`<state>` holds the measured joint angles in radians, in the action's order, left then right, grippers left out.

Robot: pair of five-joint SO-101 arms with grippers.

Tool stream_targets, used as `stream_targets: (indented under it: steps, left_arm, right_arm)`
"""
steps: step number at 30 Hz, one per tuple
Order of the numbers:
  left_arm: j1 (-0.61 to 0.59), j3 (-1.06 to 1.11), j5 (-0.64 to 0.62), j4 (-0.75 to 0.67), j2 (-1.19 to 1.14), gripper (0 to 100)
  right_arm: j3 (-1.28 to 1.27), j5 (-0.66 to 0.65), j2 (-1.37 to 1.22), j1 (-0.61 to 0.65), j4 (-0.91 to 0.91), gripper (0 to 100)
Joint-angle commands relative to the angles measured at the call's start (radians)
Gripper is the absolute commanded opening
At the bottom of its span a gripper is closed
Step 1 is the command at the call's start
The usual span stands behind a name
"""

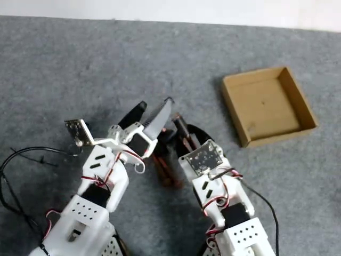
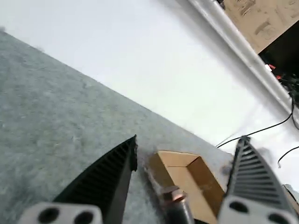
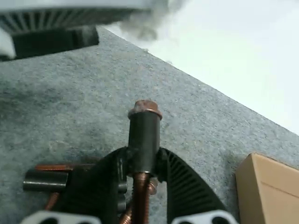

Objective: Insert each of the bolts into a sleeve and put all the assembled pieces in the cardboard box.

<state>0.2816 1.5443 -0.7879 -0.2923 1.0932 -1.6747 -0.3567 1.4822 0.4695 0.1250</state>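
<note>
The cardboard box [image 1: 265, 105] sits open-topped toward the right edge of the grey surface [image 1: 80, 69], its whole brown floor showing. The right gripper [image 3: 142, 161] is clamped around a black sleeve [image 3: 144, 135] with a copper bolt [image 3: 145, 108] run through it, the head poking out at the top; this piece is held above the middle of the surface, apart from the box. The left gripper [image 1: 156, 102] hangs just beside it, jaws spread wide, holding nothing. Loose bolts and sleeves [image 1: 166, 169] lie between the arms.
</note>
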Motion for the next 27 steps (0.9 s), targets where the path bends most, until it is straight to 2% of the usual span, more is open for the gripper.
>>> stream_targets:
  steps: [1, 5, 11, 19, 23, 27]
  left_arm:
    - [-0.016, -0.022, -0.006, 0.046, 0.033, 31]
    - [-0.024, -0.030, -0.006, 0.057, 0.028, 31]
    - [-0.124, -0.031, -0.006, 0.057, 0.027, 31]
    - [-0.136, -0.019, -0.011, 0.058, 0.019, 31]
    - [-0.136, -0.036, -0.009, 0.052, -0.082, 31]
    - [-0.137, -0.120, -0.006, 0.052, -0.262, 31]
  right_arm:
    - [-0.113, 0.005, 0.021, -0.013, -0.007, 0.5]
    - [-0.113, 0.011, 0.021, -0.033, -0.007, 0.5]
    - [-0.113, 0.012, 0.021, -0.097, -0.008, 0.5]
    - [-0.113, 0.014, 0.021, -0.180, -0.008, 0.5]
    - [-0.110, 0.014, 0.021, -0.254, -0.010, 0.5]
    - [-0.113, 0.014, 0.015, -0.288, -0.090, 0.5]
